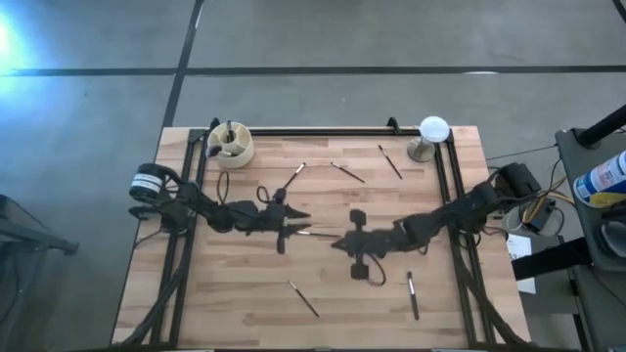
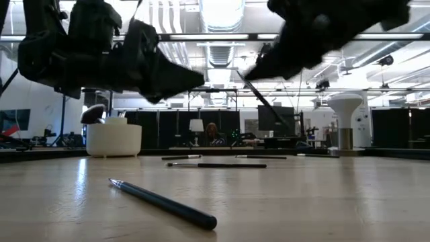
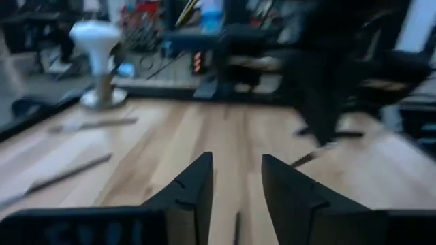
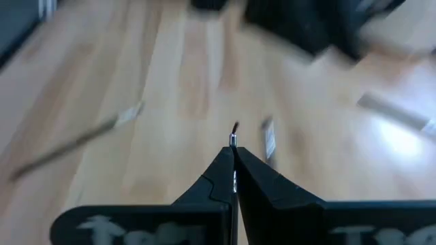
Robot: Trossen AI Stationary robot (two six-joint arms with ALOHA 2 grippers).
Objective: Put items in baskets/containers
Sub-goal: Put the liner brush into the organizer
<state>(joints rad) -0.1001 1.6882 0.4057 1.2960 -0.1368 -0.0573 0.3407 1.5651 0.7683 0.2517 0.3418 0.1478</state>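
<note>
The cream cup (image 1: 231, 145) stands at the table's far left with a few brushes upright in it; it also shows in the low view (image 2: 114, 140). My right gripper (image 1: 339, 242) is near the table's middle, above the surface, shut on a thin dark brush (image 2: 259, 94). My left gripper (image 1: 297, 223) is just to its left, open and empty, fingers (image 3: 197, 180) pointing toward the right gripper. Loose brushes lie flat on the table: two at the far middle (image 1: 295, 179) (image 1: 347, 172), one at the far right (image 1: 390, 161), two near the front (image 1: 303, 298) (image 1: 412, 295). My right gripper pinches the thin brush between its two shut fingertips; a short pale-tipped end (image 4: 233, 138) sticks out past them. In the low view the brush's shaft (image 2: 262, 99) slants down below the gripper, clear of the table.
A white dome on a metal stand (image 1: 433, 129) is at the table's far right corner. A black frame rail (image 1: 323, 131) runs along the far edge and down both sides. A long dark brush (image 2: 164, 204) lies close in the low view.
</note>
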